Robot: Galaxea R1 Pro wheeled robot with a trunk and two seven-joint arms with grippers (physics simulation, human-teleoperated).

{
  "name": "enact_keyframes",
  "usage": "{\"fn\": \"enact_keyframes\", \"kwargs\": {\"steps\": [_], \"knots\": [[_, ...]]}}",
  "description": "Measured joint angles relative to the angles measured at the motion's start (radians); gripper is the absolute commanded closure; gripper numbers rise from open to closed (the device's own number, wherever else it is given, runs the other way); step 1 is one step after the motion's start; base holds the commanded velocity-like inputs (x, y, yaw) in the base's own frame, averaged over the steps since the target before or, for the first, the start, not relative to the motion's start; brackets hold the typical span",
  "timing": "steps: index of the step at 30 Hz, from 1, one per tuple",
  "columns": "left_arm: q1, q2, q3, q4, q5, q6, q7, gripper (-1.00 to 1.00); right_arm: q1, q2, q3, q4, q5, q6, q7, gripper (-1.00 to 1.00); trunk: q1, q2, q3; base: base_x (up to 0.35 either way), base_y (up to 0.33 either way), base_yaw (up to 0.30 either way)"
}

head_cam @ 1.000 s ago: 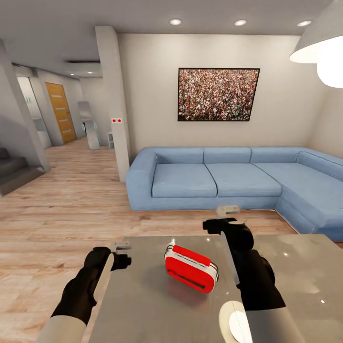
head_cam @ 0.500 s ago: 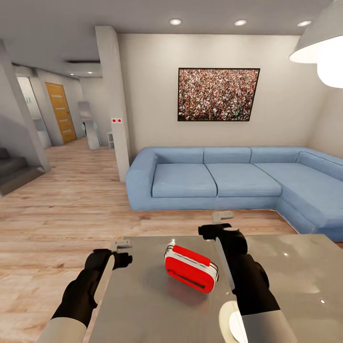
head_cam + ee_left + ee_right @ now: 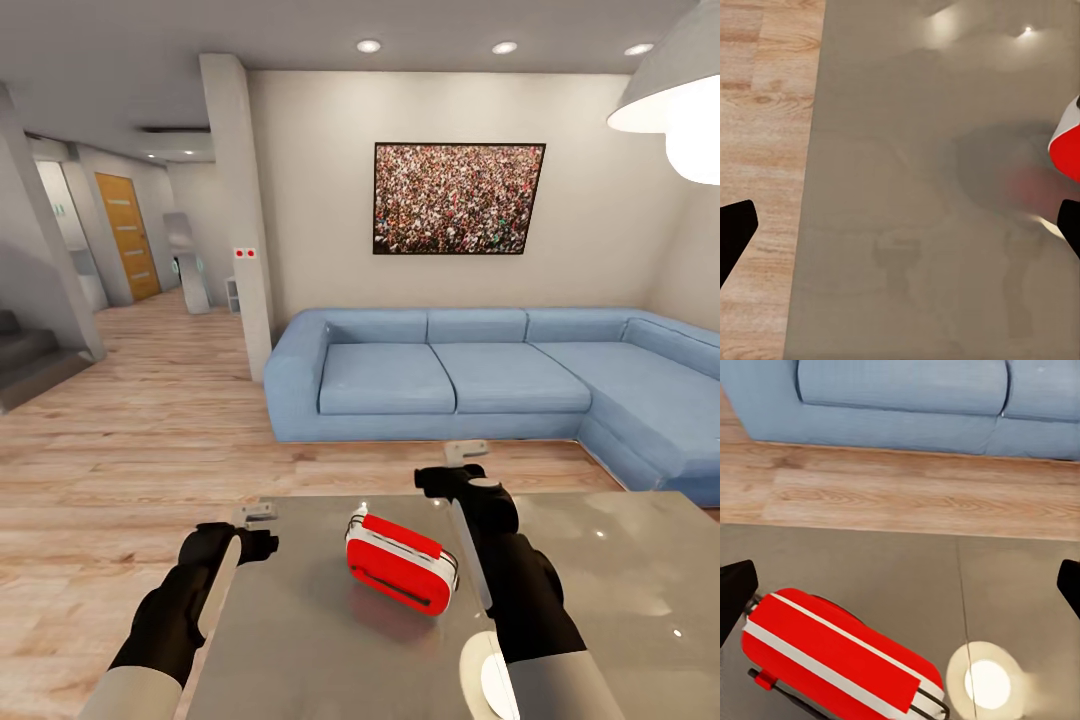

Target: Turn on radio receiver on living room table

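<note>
The red and white radio receiver [image 3: 400,562] lies on the glossy grey table [image 3: 300,640], near its far edge. My right gripper [image 3: 452,478] hovers just right of and behind the radio, pointing down. In the right wrist view the radio [image 3: 832,675] is close below the open right gripper [image 3: 900,585], whose dark fingertips [image 3: 735,592] stand wide apart. My left gripper [image 3: 256,535] hangs over the table's left edge, well left of the radio. The left gripper [image 3: 900,232] is open over bare tabletop, and a corner of the radio [image 3: 1066,142] shows at the side.
A blue L-shaped sofa [image 3: 480,380] stands beyond the table across a strip of wood floor [image 3: 120,450]. A crowd picture [image 3: 458,198] hangs above it. A white pendant lamp [image 3: 680,100] hangs at the upper right. A pillar [image 3: 240,220] and stairs [image 3: 25,360] lie to the left.
My right arm has shifted a little to the left, bringing its gripper closer to the radio. The left arm and the radio have stayed put.
</note>
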Motion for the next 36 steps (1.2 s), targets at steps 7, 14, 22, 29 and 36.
{"fn": "enact_keyframes", "kwargs": {"steps": [7, 14, 22, 29, 36], "knots": [[0.000, 0.000, 0.000, 0.000, 0.000, 0.000, 0.000, -1.00, 0.000, -0.001, -0.001, 0.000, 0.000, 0.000, 0.018, -1.00, 0.000, 0.000, 0.000, 0.000, 0.000, 0.000], [0.000, 0.000, 0.000, 0.000, 0.000, 0.000, 0.000, -1.00, 0.000, -0.002, -0.001, 0.001, -0.003, 0.000, 0.021, -1.00, 0.000, 0.000, 0.000, 0.000, 0.000, 0.000], [0.000, 0.000, 0.000, 0.000, 0.000, 0.000, 0.000, -1.00, 0.000, 0.000, 0.000, 0.002, -0.006, 0.000, 0.021, -1.00, 0.000, 0.000, 0.000, 0.000, 0.000, 0.000], [0.000, 0.000, 0.000, 0.000, 0.000, 0.000, 0.000, -1.00, 0.000, 0.000, 0.000, 0.002, -0.006, 0.001, 0.021, -1.00, 0.000, 0.000, 0.000, 0.000, 0.000, 0.000], [0.000, 0.000, 0.000, 0.000, 0.000, 0.000, 0.000, -1.00, 0.000, 0.000, 0.000, 0.002, -0.006, 0.001, 0.019, -1.00, 0.000, 0.000, 0.000, 0.000, 0.000, 0.000]]}}
